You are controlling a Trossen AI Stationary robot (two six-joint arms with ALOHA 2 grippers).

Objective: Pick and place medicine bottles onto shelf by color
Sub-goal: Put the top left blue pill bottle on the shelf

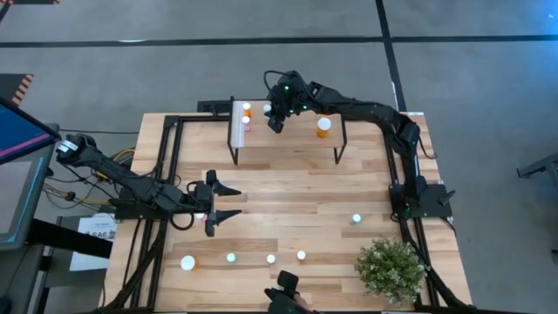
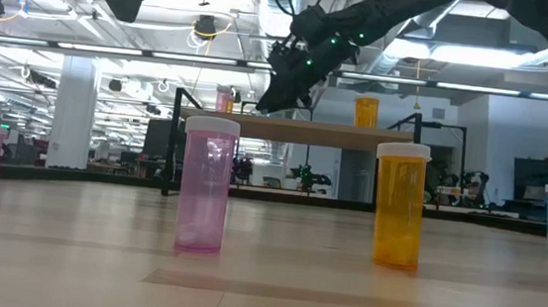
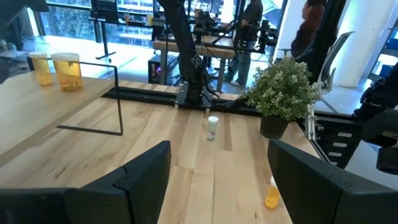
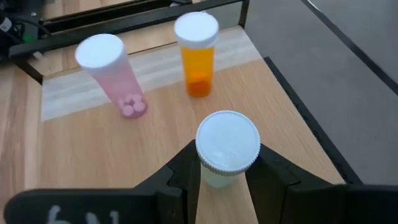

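My right gripper (image 1: 277, 120) hovers over the light-wood shelf (image 1: 296, 139), near its white-strip end, and is shut on a small white-capped bottle with a pale greenish body (image 4: 227, 142). A pink bottle (image 4: 118, 81) and a small orange bottle (image 4: 199, 62) stand on the shelf by the strip. A larger orange bottle (image 1: 323, 126) stands toward the shelf's other end. My left gripper (image 1: 212, 209) is open and empty over the table's left middle. Several more bottles stand on the table's near part, among them a pink one (image 2: 204, 182) and an orange one (image 2: 399, 204). My right gripper pinches the pale bottle's body just under the white cap (image 4: 219, 177), one finger on each side. The fingers come from above, slanting down. The bottle stands upright in the hold. The fingers hide its base, so whether it touches the shelf cannot be told.
A potted plant (image 1: 391, 269) stands at the table's near right corner. A lone bottle (image 1: 357, 219) stands right of centre, and a row of bottles (image 1: 271, 258) lies along the near edge, with a larger orange one (image 1: 187, 262) at its left. People stand in the room beyond the table (image 3: 249, 28).
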